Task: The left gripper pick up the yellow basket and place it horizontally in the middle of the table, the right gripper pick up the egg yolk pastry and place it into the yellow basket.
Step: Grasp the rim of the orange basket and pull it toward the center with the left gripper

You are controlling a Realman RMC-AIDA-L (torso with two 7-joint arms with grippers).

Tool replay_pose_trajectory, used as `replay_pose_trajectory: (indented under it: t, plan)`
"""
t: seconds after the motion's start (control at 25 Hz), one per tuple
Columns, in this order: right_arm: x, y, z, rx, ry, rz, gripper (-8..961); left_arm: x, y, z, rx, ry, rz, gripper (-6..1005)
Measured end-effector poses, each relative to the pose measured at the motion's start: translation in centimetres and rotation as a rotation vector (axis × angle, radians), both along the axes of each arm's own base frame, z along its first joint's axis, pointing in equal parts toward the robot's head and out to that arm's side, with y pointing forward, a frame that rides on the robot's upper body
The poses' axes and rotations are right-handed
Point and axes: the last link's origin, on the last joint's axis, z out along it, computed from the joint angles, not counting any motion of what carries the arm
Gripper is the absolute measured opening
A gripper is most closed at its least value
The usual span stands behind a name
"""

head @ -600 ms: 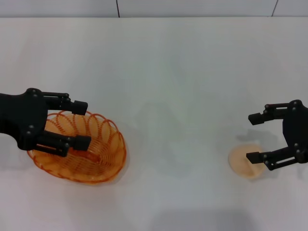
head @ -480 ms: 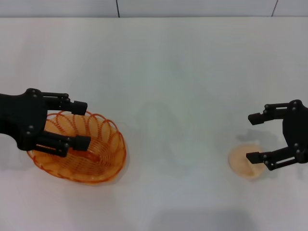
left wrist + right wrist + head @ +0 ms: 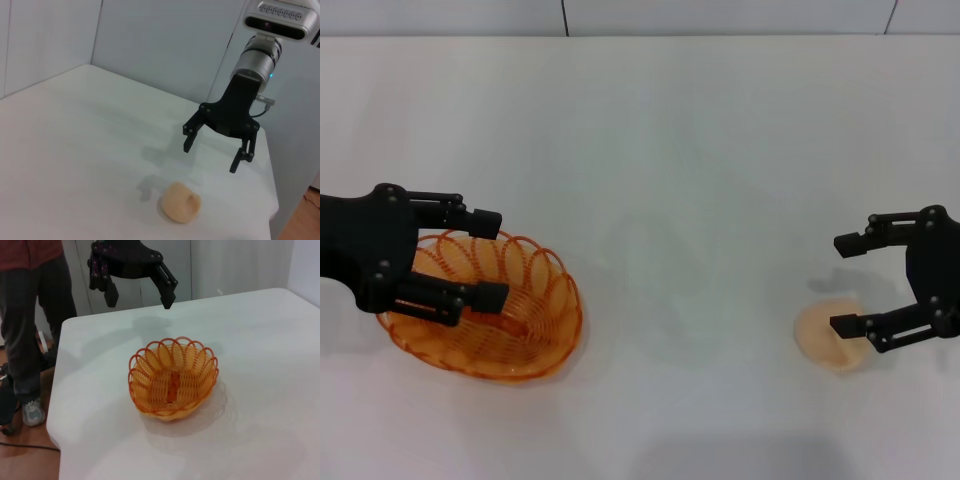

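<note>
The yellow basket (image 3: 535,300) stands on the white table (image 3: 670,150) at the front left. My left gripper (image 3: 496,258) is open and hovers over the basket's left part. The right wrist view shows this gripper (image 3: 141,301) above and clear of the basket (image 3: 172,379), which holds an orange item. The egg yolk pastry (image 3: 823,337) lies on the table at the front right. My right gripper (image 3: 839,284) is open just above it and to its right. In the left wrist view the right gripper (image 3: 210,159) hangs over the pastry (image 3: 181,201) without touching it.
A person (image 3: 35,315) stands beyond the table's edge on the left side, seen in the right wrist view. The table edge (image 3: 267,165) drops off close behind the right gripper. A wall runs along the table's far side.
</note>
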Motion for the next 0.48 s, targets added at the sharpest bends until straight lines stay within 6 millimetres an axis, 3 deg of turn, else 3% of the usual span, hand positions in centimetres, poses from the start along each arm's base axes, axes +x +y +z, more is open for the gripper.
replay_pose_trajectory:
  t: [0.48]
  plan:
    - [-0.1, 0.3, 0.0, 0.016, 0.004, 0.001, 856, -1.3, 0.2, 1.4, 0.041, 0.037, 0.078, 873]
